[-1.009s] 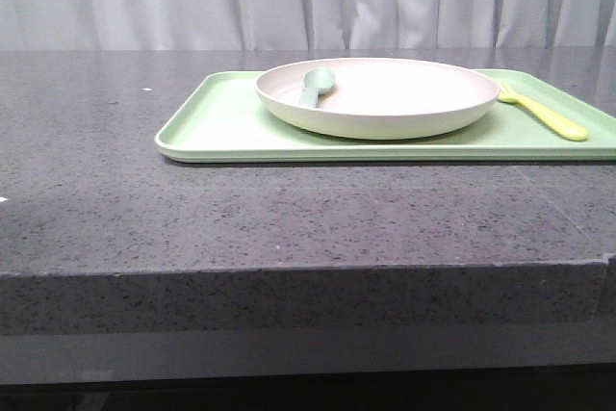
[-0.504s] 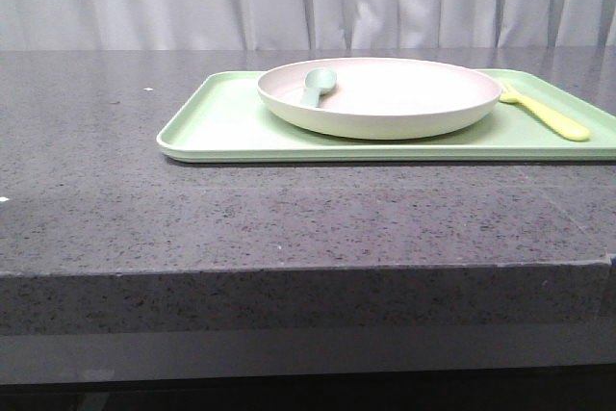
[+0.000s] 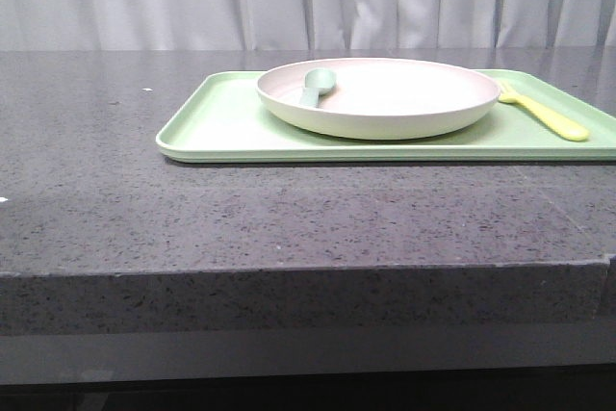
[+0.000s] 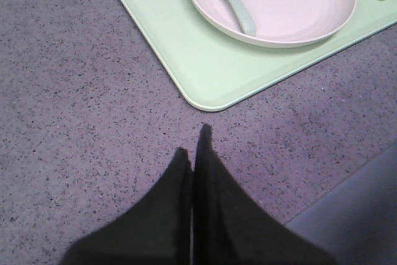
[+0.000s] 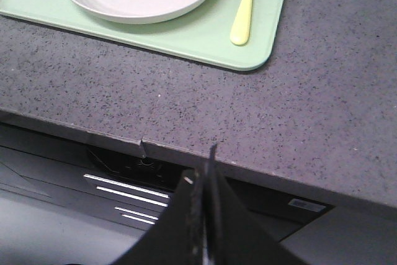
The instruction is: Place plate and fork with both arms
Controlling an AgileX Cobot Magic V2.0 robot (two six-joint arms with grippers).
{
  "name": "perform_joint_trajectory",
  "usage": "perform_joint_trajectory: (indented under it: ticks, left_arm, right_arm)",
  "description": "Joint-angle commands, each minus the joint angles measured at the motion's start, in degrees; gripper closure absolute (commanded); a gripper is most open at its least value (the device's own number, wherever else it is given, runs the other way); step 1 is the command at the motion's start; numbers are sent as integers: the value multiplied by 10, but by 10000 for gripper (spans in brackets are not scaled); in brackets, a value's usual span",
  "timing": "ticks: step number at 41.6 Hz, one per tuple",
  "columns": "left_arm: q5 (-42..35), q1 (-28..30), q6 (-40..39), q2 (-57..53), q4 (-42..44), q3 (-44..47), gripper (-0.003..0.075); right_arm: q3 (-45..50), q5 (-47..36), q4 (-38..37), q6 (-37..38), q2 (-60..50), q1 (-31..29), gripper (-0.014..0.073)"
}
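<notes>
The plate (image 3: 378, 95) sits in the middle of the green tray (image 3: 226, 127), and the fork (image 3: 542, 113) lies flat on the same tray just beside the plate, on my right side, with its tines pointing away from me. I think this layout is made for two arms: the fork is on the side of my right arm, and the plate's left rim is open to my left arm. A pale blue-green spoon (image 3: 315, 85) rests inside the plate with its bowl toward the far rim; it is not part of my task, so it can slide if I tilt the plate.

My left gripper (image 4: 193, 153) hovers over the bare grey countertop (image 3: 192, 209), near the tray's corner, and its two fingers are pressed together with nothing between them. My right gripper (image 5: 201, 181) hangs over the front edge of the counter, well apart from the fork, also closed and empty. Nothing is grasped yet, so I judge the task is at its start.

I count one plate, one fork, one spoon, one tray, and my two grippers.
</notes>
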Motion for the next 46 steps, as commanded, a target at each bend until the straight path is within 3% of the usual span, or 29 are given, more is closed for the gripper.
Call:
perform_joint_trajectory:
  ticks: [1, 13, 31, 34, 39, 46]
  left_arm:
    - [-32, 4, -1, -34, -22, -15, 738]
    - [-70, 74, -1, -209, -14, 33, 738]
    - [-295, 83, -4, -389, -18, 209, 738]
    - [-334, 83, -52, -401, 21, 249, 738]
    - [-377, 83, -233, -426, 165, 328, 738]
    - [-502, 83, -315, -457, 256, 449, 738]
  right_arm:
    - [-13, -32, 1, -7, 6, 0, 661]
    - [-13, -32, 1, -7, 6, 0, 661]
    - [-13, -32, 1, -7, 6, 0, 661]
    - [-13, -32, 1, -7, 6, 0, 661]
    - [-13, -32, 1, -7, 6, 0, 661]
    - [-13, -32, 1, -7, 6, 0, 661]
